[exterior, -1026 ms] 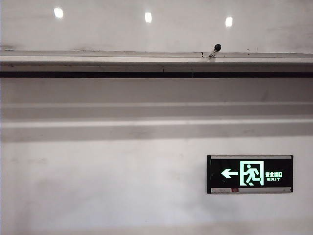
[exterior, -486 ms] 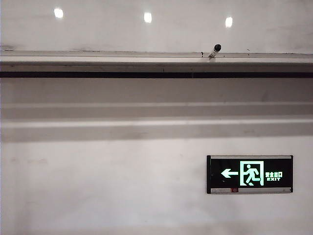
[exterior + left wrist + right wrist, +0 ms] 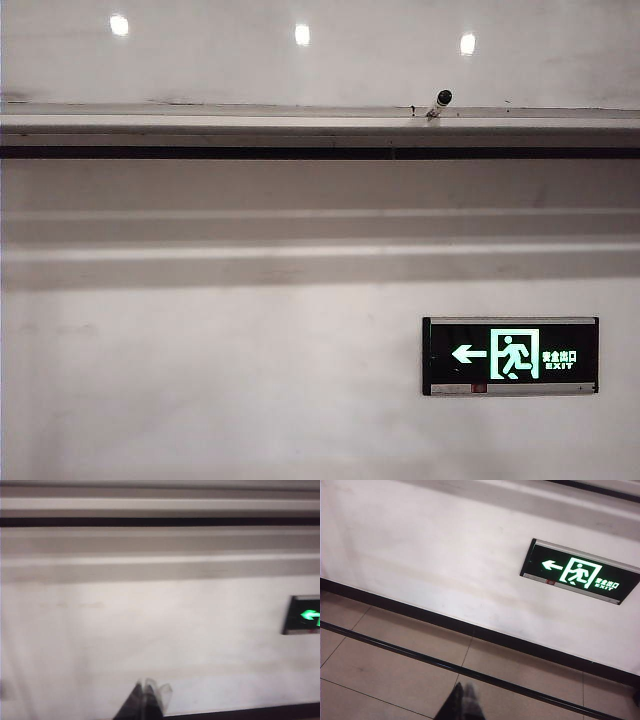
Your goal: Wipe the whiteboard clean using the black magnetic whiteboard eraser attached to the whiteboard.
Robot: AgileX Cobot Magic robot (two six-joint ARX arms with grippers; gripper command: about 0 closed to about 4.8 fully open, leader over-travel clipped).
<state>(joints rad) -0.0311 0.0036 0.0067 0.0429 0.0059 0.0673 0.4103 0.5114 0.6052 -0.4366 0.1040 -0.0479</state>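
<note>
The whiteboard [image 3: 300, 65] is the glossy white panel across the top of the exterior view, with three ceiling lights reflected in it and a silver tray rail [image 3: 200, 118] below it. The black magnetic whiteboard eraser is out of view. Neither gripper shows in the exterior view. In the left wrist view my left gripper [image 3: 145, 687] is blurred, its fingers pressed together and holding nothing, in front of the matte wall. In the right wrist view my right gripper [image 3: 462, 690] is shut and empty above the tiled floor.
A white marker with a black cap [image 3: 440, 101] lies on the tray rail. A lit green exit sign [image 3: 511, 356] hangs on the wall below the board, and shows as exit sign [image 3: 302, 615] and exit sign [image 3: 580, 572]. Black skirting [image 3: 470, 630] edges the brown floor tiles [image 3: 395, 665].
</note>
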